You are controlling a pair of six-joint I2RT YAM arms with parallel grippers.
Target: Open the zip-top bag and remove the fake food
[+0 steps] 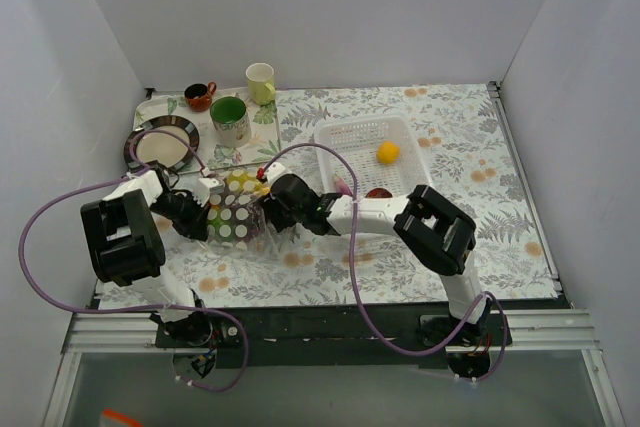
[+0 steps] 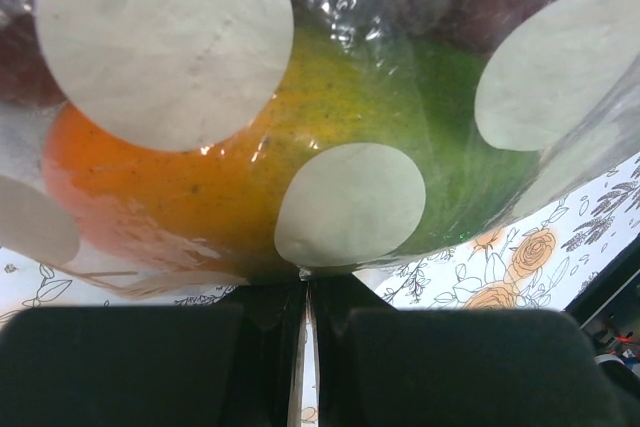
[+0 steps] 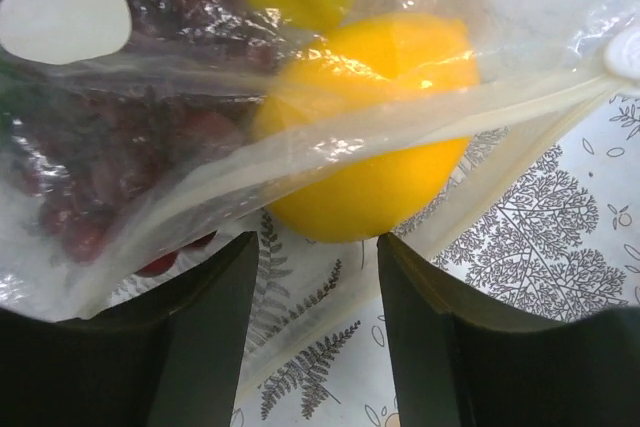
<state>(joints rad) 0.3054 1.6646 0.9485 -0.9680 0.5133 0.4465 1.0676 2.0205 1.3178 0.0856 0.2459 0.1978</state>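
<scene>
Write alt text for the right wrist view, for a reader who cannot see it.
A clear plastic zip-top bag with white dots fills the view, with a round yellow plastic toy fruit at its zip edge beside dark red toy grapes. The right claw stands open below, over a leaf-print tablecloth.

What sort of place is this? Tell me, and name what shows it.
Probably a robot test cell, not a home: bare white walls box in a leaf-print tablecloth, two arms bolted at its near edge.
</scene>
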